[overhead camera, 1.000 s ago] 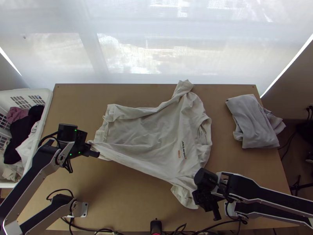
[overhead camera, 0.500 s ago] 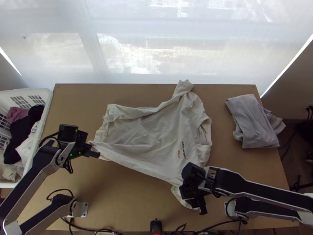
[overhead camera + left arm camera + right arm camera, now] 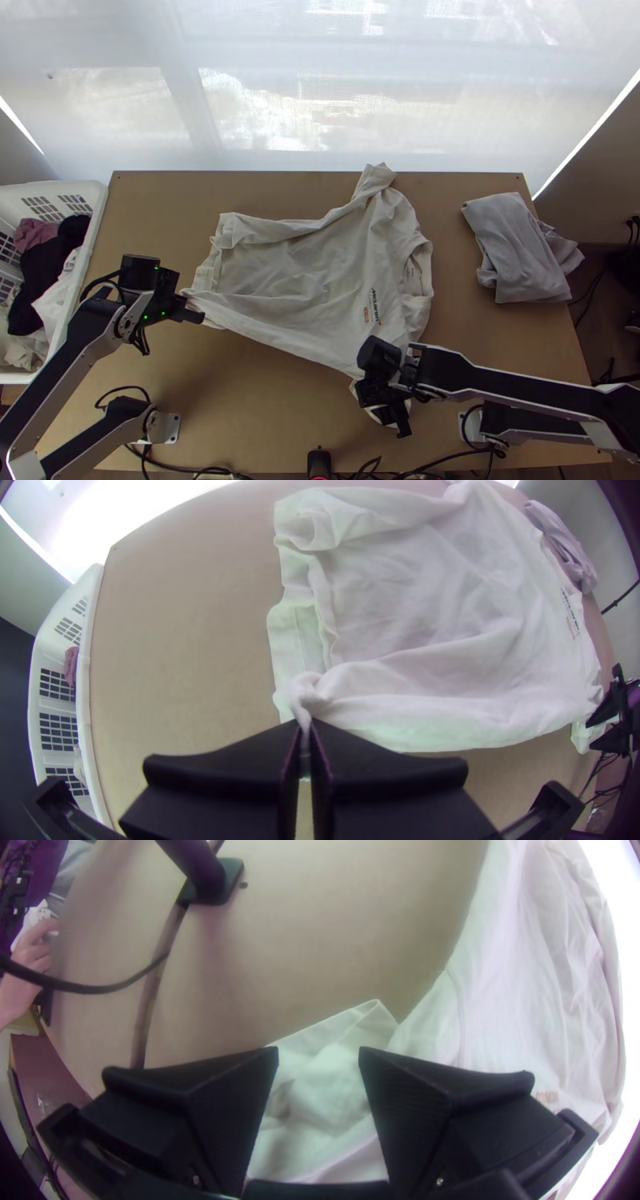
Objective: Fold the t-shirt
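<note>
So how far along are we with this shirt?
Early, I'd say. The t-shirt lies roughly spread out, wrinkled, with no clear fold across its body. In hand: the left gripper pinches a corner at the hem, while the right gripper is open over the near sleeve. Left: likely gripping that sleeve, then all the main folds. A grey cloth beside it lies folded.

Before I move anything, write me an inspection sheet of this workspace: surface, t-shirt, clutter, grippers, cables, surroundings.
Surface: light wooden table.
T-shirt: spread, unfolded, rumpled, chest print showing.
Clutter: folded grey garment at right; white laundry basket holding clothes at left.
Left gripper: shut on the t-shirt's near hem corner.
Right gripper: open at the near sleeve.
Cables: black, along the table's near edge.
Surroundings: sheer curtain beyond the far edge.
</note>
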